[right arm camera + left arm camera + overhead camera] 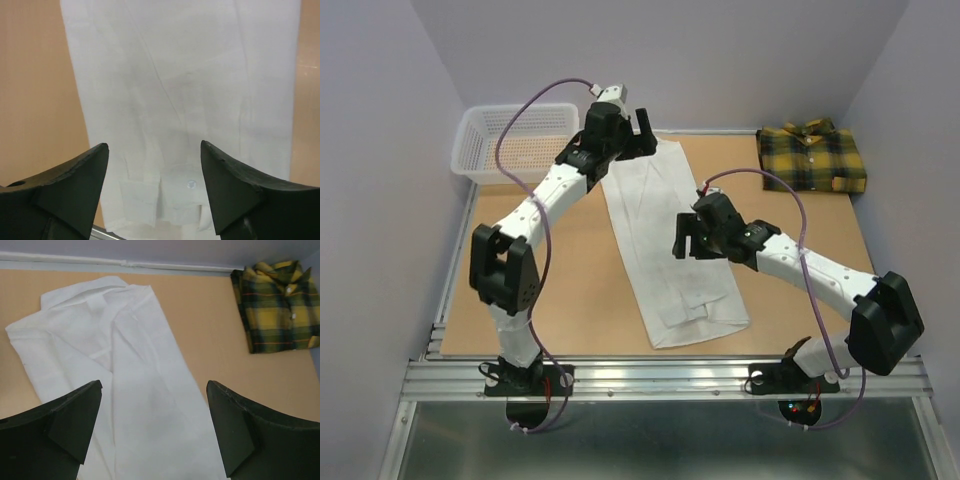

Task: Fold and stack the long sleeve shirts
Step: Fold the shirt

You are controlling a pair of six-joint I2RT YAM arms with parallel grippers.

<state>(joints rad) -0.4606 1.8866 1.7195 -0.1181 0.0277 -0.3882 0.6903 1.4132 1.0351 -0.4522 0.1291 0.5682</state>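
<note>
The white long sleeve shirt (655, 250) lies folded into a long narrow strip down the middle of the table, collar end far, cuffs near. My left gripper (638, 135) hovers over its far end, open and empty; in the left wrist view the shirt (130, 365) spreads below the gripper (154, 385). My right gripper (688, 243) hangs over the strip's right side, open, holding nothing; the right wrist view has the gripper (154, 145) above the shirt (175, 75) and a buttoned cuff (191, 184). The plaid shirt (812, 157) (277, 305) sits folded at the back right.
A white mesh basket (515, 140) stands at the back left corner. A metal rail (660, 375) runs along the table's near edge, just past the shirt's cuffs. Walls close in on the left, back and right.
</note>
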